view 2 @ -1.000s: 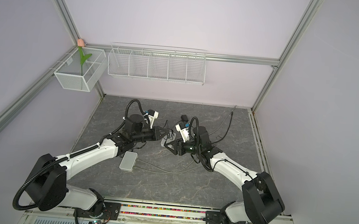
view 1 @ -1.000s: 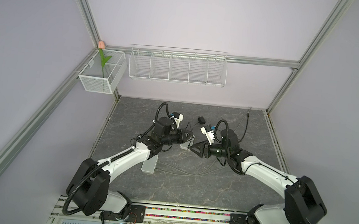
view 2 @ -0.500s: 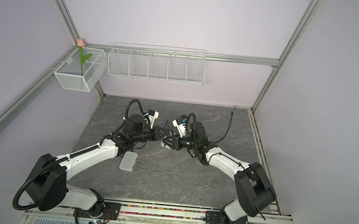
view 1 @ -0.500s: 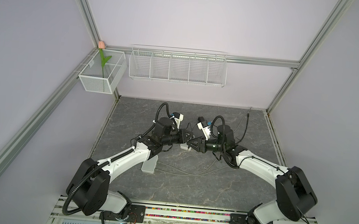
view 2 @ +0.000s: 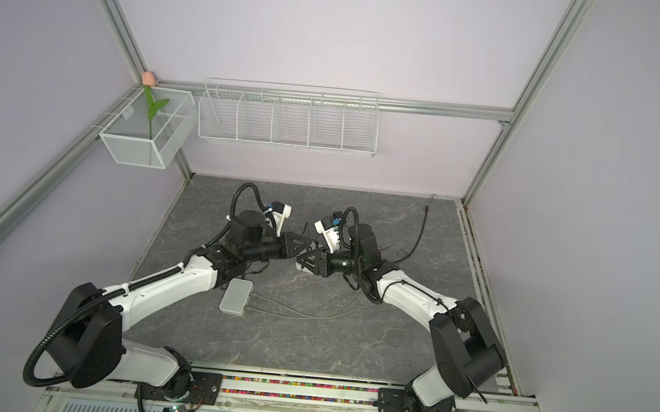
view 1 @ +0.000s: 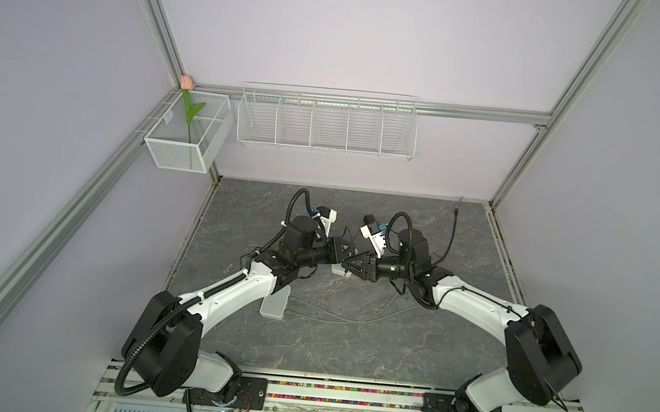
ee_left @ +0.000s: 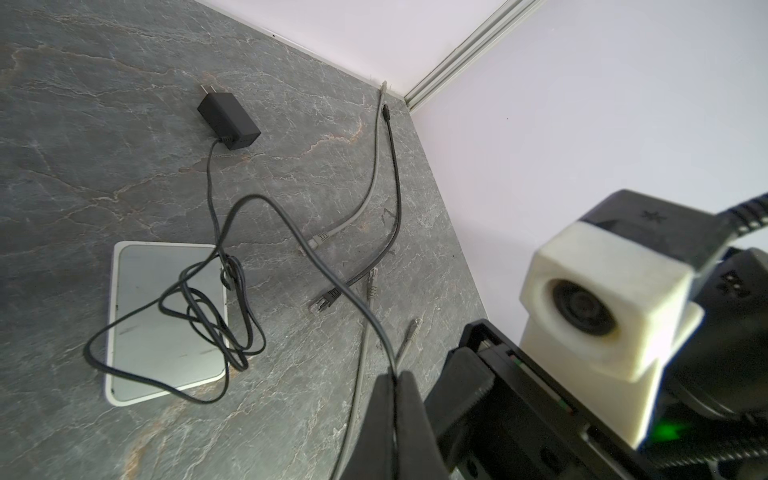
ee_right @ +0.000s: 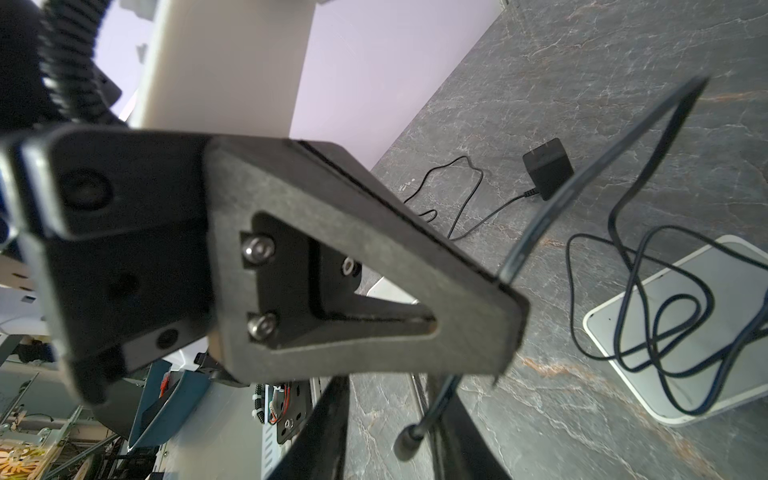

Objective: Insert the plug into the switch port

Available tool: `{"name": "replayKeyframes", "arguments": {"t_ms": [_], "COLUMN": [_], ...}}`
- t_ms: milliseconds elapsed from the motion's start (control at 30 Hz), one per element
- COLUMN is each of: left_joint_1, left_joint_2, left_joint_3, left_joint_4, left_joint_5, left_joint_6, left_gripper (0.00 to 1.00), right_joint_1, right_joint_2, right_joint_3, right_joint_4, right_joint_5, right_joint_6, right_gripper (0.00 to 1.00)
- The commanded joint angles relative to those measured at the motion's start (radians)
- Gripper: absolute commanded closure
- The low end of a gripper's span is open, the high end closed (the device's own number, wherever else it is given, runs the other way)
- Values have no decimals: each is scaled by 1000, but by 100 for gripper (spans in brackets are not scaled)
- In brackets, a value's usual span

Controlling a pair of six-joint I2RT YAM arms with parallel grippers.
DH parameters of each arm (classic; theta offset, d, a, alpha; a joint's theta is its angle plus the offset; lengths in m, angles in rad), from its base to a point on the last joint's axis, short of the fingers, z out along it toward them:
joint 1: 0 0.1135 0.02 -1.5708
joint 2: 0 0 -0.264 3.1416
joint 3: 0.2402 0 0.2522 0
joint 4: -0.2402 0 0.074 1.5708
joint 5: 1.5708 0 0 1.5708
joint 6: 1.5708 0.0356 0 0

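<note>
My left jaws (ee_left: pixel 395 386) are shut on the thin black cord (ee_left: pixel 291 228) a little back from its end. They hold it in the air above the surface (view 1: pixel 346 351). The plug (ee_right: pixel 409 442) hangs just past that pinch, between my right jaws (ee_right: pixel 390 386). Those stand partly apart, with a gap on one side of the plug, so I judge it is not clamped there yet. The rest of the cord loops over a white box (ee_left: pixel 137 345) right below the jaws and runs on to the adapter (ee_left: pixel 228 120), which lies apart on the surface. A second box (view 1: pixel 273 307) sits beside my left arm with grey cables running from it. I cannot tell which of the two is the switch, and no port shows in any view. So, as I judge it, the plug is lifted and offered across, but nothing is inserted. Left to do: close my right jaws on the plug, find the port, line up and push in.
</note>
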Motion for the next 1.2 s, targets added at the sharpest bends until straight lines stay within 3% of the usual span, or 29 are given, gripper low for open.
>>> {"name": "replayKeyframes", "arguments": {"t_ms": [0,367,467,667,900,933,1000,1067,1167], "left_joint_1": [-3,-4,-4,-3,-3,-3,-3,-3,-3], "left_joint_2": [-6,-15,-15,-11,-15,-15,-13,-16,-40], "left_joint_3": [6,5,5,3,6,6,11,17,19], "left_joint_4": [3,2,2,2,-7,-11,-20,-24,-45], "left_joint_5": [-15,-24,-26,-25,-33,-34,-25,-8,-22], "left_joint_6": [9,9,8,10,14,15,18,21,21], "left_gripper": [100,100,100,100,100,96,74,59,44], "right_joint_1": [6,6,4,5,5,4,0,-14,-65], "right_joint_2": [-14,-19,-21,-34,-49,-51,-47,-38,11], "right_joint_3": [-14,-29,-30,-30,-30,-30,-26,3,100], "right_joint_4": [-7,-30,-24,-24,-34,-41,-69,-116,-211], "right_joint_5": [-10,14,13,15,20,24,36,53,70], "right_joint_6": [-2,-9,-8,-8,-13,-18,-27,-39,-63], "right_gripper": [63,67,72,93,93,94,94,94,94]}}
